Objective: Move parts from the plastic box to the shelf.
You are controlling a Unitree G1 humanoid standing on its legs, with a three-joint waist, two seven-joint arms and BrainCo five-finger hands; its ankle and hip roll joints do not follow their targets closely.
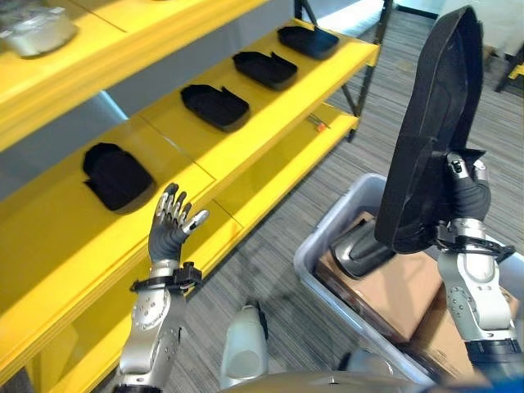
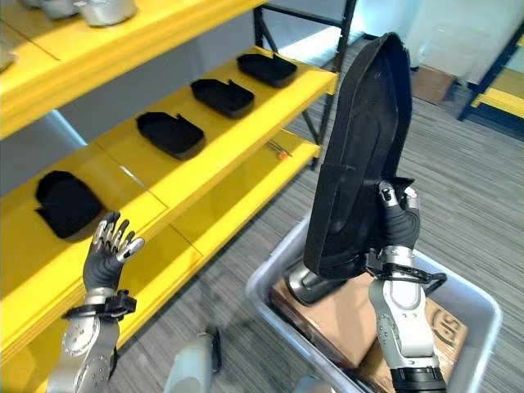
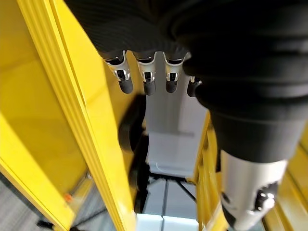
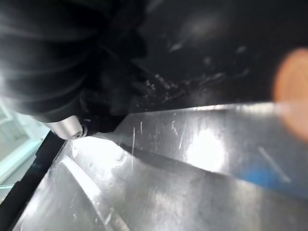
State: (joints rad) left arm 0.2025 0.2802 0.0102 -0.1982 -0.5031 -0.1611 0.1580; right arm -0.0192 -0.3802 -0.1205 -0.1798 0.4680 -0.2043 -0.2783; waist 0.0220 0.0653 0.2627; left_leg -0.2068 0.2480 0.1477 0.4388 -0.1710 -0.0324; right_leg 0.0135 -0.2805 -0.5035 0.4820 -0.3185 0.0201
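Fingers of the right hand (image 2: 395,219) curl round the lower edge of a big flat black plastic part (image 2: 356,147) and hold it standing tall, up in the air. This part is above the grey plastic box (image 2: 483,307), which sits on the striped grey floor (image 1: 344,172) at about 5 o'clock in the head views. Inside the box lie a dark grey shiny part (image 1: 360,250) and flat brown cardboard pieces (image 1: 401,295). The bottom of the tall part hangs just over the shiny one.

At about 8 o'clock, the left hand (image 1: 169,223) is up with straight, spread fingers, holding nothing. It is just in front of the edge of the long yellow metal shelf (image 1: 246,139). Four small black plastic trays (image 1: 214,106) sit in a row on the middle board of the shelf, running from 9 o'clock up to 12 o'clock. The nearest tray (image 1: 116,175) is just beyond the open hand. A pale grey lump (image 1: 37,31) rests on the top board at 11 o'clock.
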